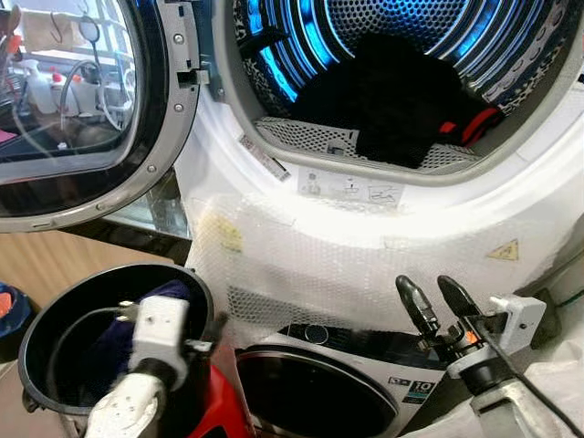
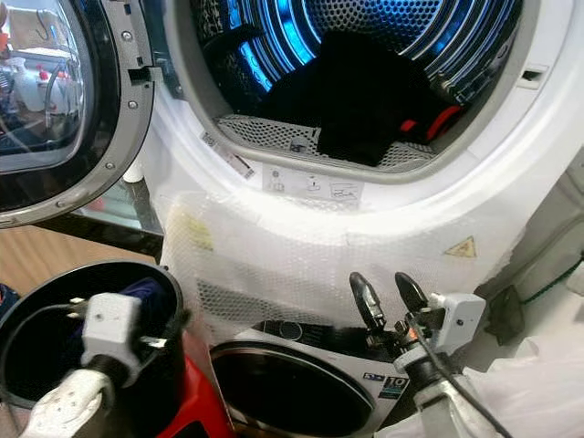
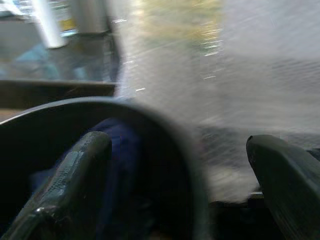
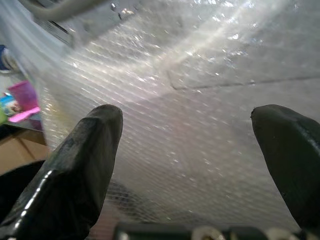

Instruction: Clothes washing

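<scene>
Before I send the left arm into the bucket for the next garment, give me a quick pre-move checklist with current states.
1. Dryer door swung open: ok.
2. Drum opening reachable; dark clothes already lie inside: ok.
3. Left gripper open, over the black bucket: ok.
4. Blue garment in the bucket, near the rim: ok.
5. Right gripper open, empty, off the bubble wrap: ok.
6. Whether more garments lie deeper in the bucket: cannot tell.
</scene>
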Controlling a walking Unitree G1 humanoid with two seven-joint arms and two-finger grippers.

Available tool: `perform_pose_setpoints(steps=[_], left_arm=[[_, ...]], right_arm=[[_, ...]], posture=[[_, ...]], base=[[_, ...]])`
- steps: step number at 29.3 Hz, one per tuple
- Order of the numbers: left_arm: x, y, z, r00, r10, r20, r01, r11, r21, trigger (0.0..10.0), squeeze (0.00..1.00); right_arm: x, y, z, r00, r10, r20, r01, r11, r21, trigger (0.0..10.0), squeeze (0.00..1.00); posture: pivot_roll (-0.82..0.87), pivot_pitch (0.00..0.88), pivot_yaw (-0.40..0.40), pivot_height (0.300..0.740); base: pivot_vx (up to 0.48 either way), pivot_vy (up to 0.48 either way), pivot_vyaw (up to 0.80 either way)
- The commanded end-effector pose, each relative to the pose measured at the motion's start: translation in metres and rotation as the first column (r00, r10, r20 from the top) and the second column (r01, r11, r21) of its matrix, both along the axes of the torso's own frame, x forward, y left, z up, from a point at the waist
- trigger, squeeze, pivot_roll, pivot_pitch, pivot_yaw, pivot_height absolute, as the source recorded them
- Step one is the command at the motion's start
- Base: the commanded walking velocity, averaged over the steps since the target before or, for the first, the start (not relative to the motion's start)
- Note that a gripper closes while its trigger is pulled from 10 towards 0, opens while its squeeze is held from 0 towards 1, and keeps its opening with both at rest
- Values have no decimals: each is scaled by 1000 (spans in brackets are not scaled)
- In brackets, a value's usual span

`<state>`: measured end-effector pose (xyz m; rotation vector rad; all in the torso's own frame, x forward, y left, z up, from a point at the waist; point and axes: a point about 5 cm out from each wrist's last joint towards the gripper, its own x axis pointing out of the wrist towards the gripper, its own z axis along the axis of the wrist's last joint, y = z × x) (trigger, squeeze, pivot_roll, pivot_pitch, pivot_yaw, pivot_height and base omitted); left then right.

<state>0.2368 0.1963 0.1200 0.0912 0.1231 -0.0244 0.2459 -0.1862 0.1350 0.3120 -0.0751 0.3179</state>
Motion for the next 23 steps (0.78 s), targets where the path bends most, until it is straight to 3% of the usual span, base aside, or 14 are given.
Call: perform_pose_setpoints(steps=[1,6,8,12,23], left_arm=[[-2,19,-1,996,88,4,-88,996,-1,10000,0],[-3,37,-1,983,183,11,-182,982,-46,10000,0],[-4,64,-4,962,274,-6,-274,959,-66,10000,0],[-3,82,-8,949,314,-16,-315,947,-62,10000,0],[18,99,-17,959,277,-59,-280,959,-45,10000,0]], right_arm=[[1,2,-7,1000,-6,-18,6,1000,-20,10000,0],[3,2,-12,999,-12,-41,11,1000,-12,10000,0],[2,3,-11,1000,-1,-28,0,999,-33,10000,0],[1,5,-11,999,25,-23,-27,998,-65,10000,0],[-12,15,-10,996,88,-28,-90,990,-108,10000,0]], posture=[[43,0,-88,740],[49,0,-96,740],[54,0,-107,740],[53,0,-110,740],[26,23,-111,740]], base=[[0,0,0],[0,0,0],[0,0,0],[0,0,0],[0,0,0]])
